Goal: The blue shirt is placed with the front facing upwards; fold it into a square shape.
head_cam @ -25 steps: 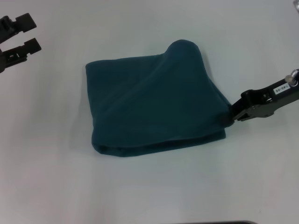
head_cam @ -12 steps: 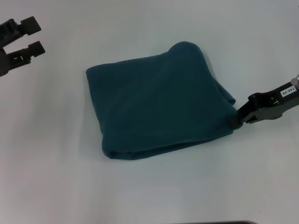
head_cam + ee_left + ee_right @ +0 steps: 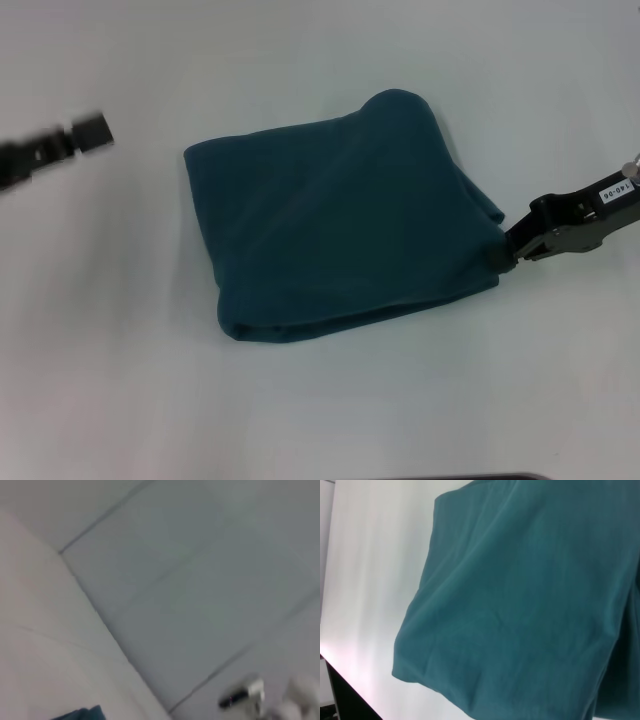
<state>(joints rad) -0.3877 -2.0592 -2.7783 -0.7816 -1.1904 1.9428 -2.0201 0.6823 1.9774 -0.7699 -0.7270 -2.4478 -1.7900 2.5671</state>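
Note:
The blue shirt [image 3: 340, 225] lies folded into a rough square on the white table, with no letters showing. Its far right corner bulges up in a rounded hump. My right gripper [image 3: 502, 254] is at the shirt's near right corner and is shut on the cloth edge there. The right wrist view is filled by the shirt [image 3: 520, 605], smooth with faint creases. My left gripper [image 3: 70, 142] hangs blurred at the far left, well apart from the shirt. A small bit of the shirt [image 3: 80, 714] shows in the left wrist view.
The white table [image 3: 320, 420] surrounds the shirt on all sides. A dark edge shows at the table's front [image 3: 470, 477]. The left wrist view shows the table's edge and grey wall panels [image 3: 200, 595] beyond it.
My right gripper drew the shirt's near right corner to the right, and the front edge slid right with it. My left gripper shifted and turned at the far left and is now blurred.

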